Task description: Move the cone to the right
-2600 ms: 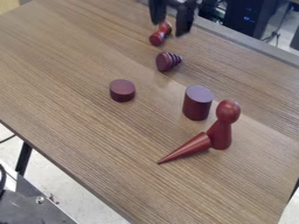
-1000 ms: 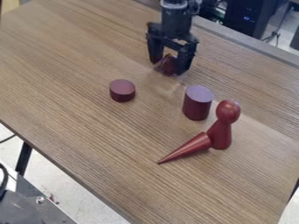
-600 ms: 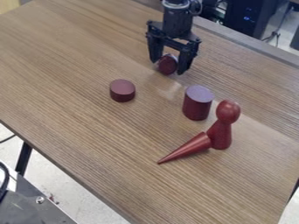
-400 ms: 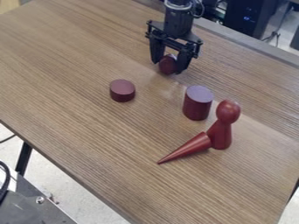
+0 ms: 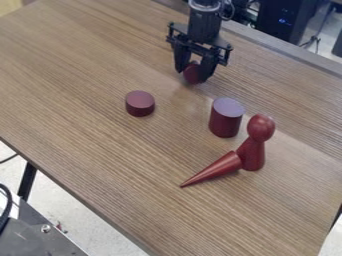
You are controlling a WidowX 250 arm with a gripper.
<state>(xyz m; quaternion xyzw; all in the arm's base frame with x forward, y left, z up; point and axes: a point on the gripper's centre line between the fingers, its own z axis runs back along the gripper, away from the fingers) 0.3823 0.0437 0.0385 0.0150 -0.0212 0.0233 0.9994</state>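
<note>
Here's my one hand (image 5: 192, 75), hanging down at the upper middle of the view, and its two fingers (image 5: 208, 66) are closed in on the cone (image 5: 193, 74), one on each side! The cone shows its round, dark red base between them; whether it touches the surface (image 5: 87, 130), I can't tell. Count the pieces with me: five on show, and two of those are cones. Number two, the long cone (image 5: 217, 169), lies on its side nearer the camera, well apart from my hand, tip towards the lower left, wide end right up against the one pawn (image 5: 252, 147). That pawn stands upright, round head on top. Just beside it, towards the upper left, we have the one cylinder (image 5: 225, 121), also upright, flat top up, and there's a gap between those two. Over to the left sits the one disc (image 5: 139, 104), lying flat, low and round, apart from everything else. All five are dark red, and the surface has a wood grain running across it. Down in the lower left corner, it's one grey metal plate (image 5: 40, 245) with one screw (image 5: 45, 228) in it, and a dark leg (image 5: 27, 180) comes down by the surface's edge.
</note>
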